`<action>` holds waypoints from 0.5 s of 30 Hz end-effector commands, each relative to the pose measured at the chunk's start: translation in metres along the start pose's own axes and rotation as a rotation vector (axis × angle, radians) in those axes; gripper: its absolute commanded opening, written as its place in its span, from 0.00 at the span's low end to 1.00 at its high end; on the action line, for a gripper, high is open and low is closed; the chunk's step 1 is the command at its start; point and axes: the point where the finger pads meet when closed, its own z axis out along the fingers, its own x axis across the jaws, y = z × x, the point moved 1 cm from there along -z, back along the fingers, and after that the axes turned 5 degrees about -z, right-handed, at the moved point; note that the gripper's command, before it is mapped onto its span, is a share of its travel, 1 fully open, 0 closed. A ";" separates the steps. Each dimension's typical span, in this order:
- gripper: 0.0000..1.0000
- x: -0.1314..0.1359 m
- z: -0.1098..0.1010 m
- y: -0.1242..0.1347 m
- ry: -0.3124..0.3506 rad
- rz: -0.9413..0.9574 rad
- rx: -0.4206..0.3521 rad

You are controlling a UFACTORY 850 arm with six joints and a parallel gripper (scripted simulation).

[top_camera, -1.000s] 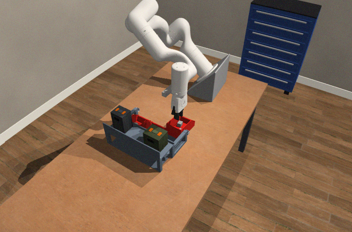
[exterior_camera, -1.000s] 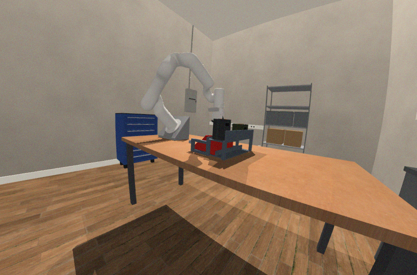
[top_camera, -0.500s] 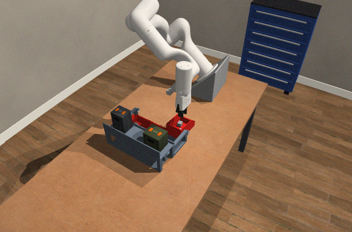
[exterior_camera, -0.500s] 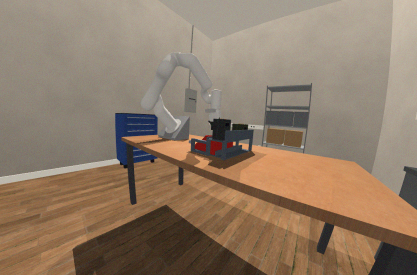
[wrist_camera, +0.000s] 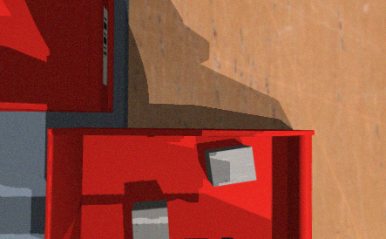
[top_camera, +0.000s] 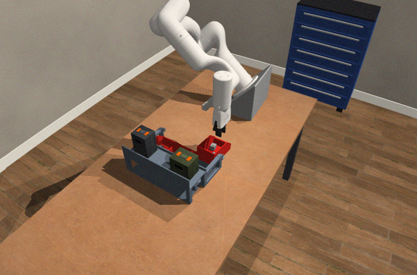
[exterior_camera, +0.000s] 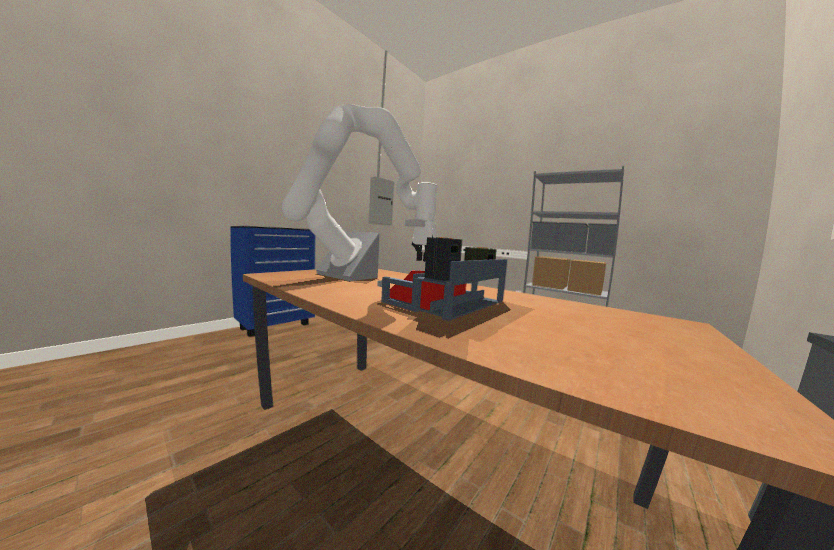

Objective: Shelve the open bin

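The open red bin [top_camera: 205,153] [wrist_camera: 133,161] stands at the shelf's front, by its right end, with its inner end at the edge of the top board. It holds two grey parts, one [top_camera: 213,146] [wrist_camera: 231,166] near the outer wall and another [wrist_camera: 150,222] at the wrist view's lower edge. The grey-blue shelf [top_camera: 157,171] [exterior_camera: 476,275] holds another red bin [top_camera: 165,142] [wrist_camera: 77,65] beside it. My gripper [top_camera: 218,132] [exterior_camera: 418,246] hangs just above the open bin, pointing down, fingers partly apart and holding nothing.
A dark grey box [top_camera: 143,140] [exterior_camera: 442,257] and a green box [top_camera: 183,162] stand on the shelf's top board. The arm's grey base [top_camera: 252,94] is behind on the table [top_camera: 118,227]. A blue drawer cabinet [top_camera: 329,51] stands on the floor beyond.
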 end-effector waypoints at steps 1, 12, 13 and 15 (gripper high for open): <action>0.34 0.035 0.007 0.008 -0.003 0.000 -0.001; 0.34 0.035 0.007 0.008 -0.003 0.000 -0.001; 0.34 0.040 0.008 0.009 -0.003 0.000 -0.001; 0.34 0.052 0.011 0.011 -0.003 0.000 -0.001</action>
